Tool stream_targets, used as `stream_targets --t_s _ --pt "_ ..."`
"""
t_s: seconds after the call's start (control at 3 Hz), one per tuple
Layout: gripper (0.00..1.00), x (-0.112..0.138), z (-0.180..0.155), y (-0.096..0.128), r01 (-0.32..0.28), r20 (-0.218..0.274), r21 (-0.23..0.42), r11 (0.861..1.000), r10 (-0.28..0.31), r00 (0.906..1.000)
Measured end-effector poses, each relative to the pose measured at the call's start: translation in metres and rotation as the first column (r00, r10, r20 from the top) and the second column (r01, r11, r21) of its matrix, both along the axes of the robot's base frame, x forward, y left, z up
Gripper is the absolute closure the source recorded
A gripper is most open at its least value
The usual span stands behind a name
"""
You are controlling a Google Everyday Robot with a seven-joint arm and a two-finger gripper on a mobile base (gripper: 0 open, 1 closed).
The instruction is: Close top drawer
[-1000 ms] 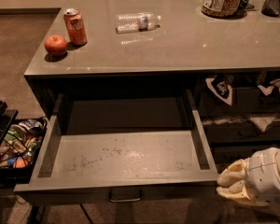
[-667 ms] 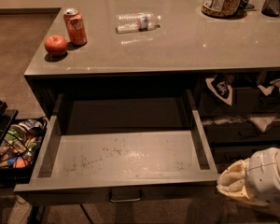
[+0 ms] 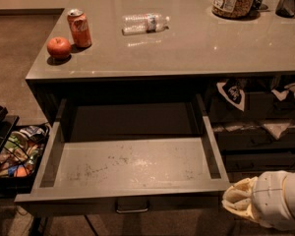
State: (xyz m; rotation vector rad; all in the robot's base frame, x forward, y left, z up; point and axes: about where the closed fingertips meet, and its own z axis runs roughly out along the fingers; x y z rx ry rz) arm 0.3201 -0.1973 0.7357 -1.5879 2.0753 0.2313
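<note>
Top drawer (image 3: 132, 165) stands pulled far out under the grey counter (image 3: 196, 48), its small handle (image 3: 132, 208) at 6 o'clock of the front. At 4 o'clock from the drawer, just beside its right front corner, is the gripper (image 3: 232, 201); it is closed

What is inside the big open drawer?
The top drawer shows only its scuffed pale floor; its back lies shadowed under the counter. The gripper sits beside its front right corner.

Claw (image 3: 230, 201) hangs in open space beside top drawer (image 3: 88, 204) corner.
</note>
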Motion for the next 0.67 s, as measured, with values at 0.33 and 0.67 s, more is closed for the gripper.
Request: stream_targets --t_s 0.33,0.67 --pt "1.0 0.004 -0.013 0.008 -0.001 0.052 -0.019 1.0 0.002 0.9986" --pt "1.0 0.02 -0.027 0.018 -0.014 0.089 -0.036 0.999 0.017 0.9958"
